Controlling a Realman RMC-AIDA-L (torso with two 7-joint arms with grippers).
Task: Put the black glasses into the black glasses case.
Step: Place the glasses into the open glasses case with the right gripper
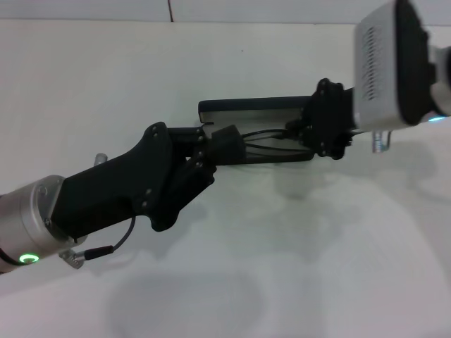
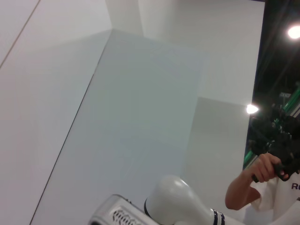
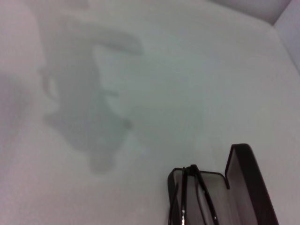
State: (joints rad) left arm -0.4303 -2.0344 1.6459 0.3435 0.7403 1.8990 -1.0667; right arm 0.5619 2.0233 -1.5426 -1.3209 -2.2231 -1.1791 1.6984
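The black glasses case (image 1: 246,107) lies open in the middle of the table, its lid standing at the far side. It also shows in the right wrist view (image 3: 248,187). The black glasses (image 1: 266,135) are held by my right gripper over the grey lining and also show in the right wrist view (image 3: 192,197). My left gripper (image 1: 227,144) reaches in from the lower left, over the case's left end, with its fingers drawn together. It touches neither the case nor the glasses. My right gripper (image 1: 325,130) comes from the upper right and covers the case's right end.
The white table (image 1: 317,267) lies all around the case and meets a wall at the back. The left wrist view shows only walls, my right arm's white link (image 2: 180,201) and a person (image 2: 262,178) at the far right.
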